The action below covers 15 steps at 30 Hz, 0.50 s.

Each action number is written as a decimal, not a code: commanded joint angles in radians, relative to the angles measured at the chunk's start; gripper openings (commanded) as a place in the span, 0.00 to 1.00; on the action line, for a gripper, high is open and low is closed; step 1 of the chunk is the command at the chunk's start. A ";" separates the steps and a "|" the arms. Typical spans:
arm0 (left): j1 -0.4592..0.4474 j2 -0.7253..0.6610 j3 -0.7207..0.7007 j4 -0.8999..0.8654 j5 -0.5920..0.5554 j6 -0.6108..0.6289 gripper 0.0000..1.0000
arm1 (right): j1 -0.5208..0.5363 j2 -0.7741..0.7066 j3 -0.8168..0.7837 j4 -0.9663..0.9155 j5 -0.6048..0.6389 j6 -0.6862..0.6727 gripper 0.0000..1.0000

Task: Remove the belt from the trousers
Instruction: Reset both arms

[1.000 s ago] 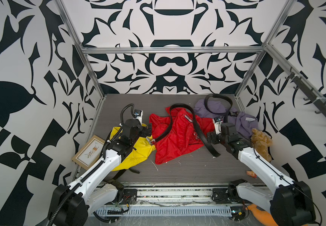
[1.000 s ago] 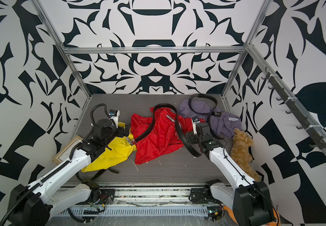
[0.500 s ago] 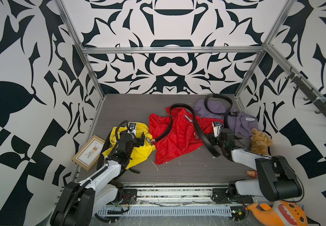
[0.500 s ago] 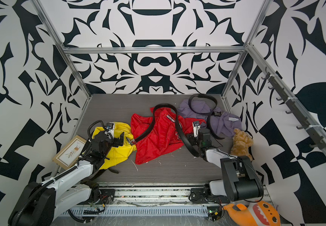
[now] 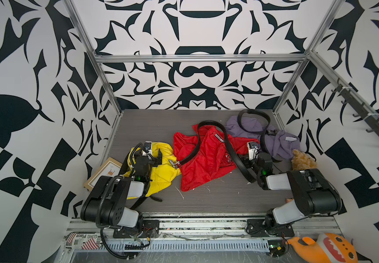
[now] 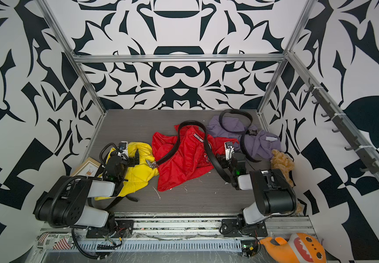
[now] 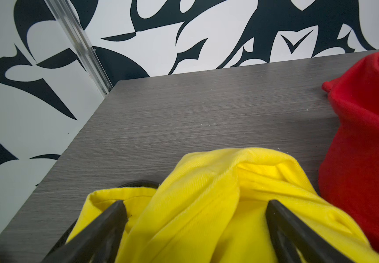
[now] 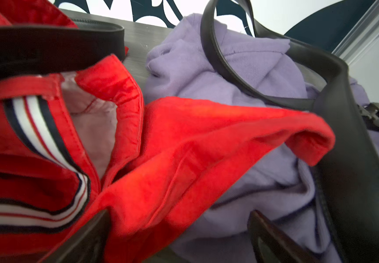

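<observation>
So here's what we've got on the bench (image 5: 156, 123). The red trousers (image 5: 206, 164) sit crumpled about mid-bench. The black belt (image 5: 189, 154) is draped over them. It arches up off the waistband toward the far edge, and one strand runs down toward the left edge. That strand ends in a metal buckle (image 5: 173, 163) lying right at the edge of a yellow garment (image 5: 161, 175). The other strand runs down toward the near edge on the right side of the trousers. We can't tell from any view whether it's threaded through the loops.

The left hand (image 7: 196, 202) is over the yellow garment with its fingers (image 7: 106, 227) spread wide apart, not clamped on anything. The right hand (image 8: 179, 213) is low, just beside the belt's right-hand strand. It points at the spot where the red fabric overlaps a purple garment (image 5: 277, 145). Its fingers (image 8: 270, 236) are spread wide too, with nothing gripped.

The purple garment sits in the far right corner and has its own second belt (image 5: 252, 112) looping above it. A framed picture (image 5: 103, 173) lies by the left edge, partly under the left arm. A brown teddy (image 5: 302, 160) sits at the right edge. An orange plush (image 5: 325, 248) lies off the bench, past the near right corner.
</observation>
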 commanded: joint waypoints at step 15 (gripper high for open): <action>0.011 0.117 -0.025 0.207 -0.025 0.006 0.99 | 0.008 0.013 0.061 0.010 0.185 0.071 0.99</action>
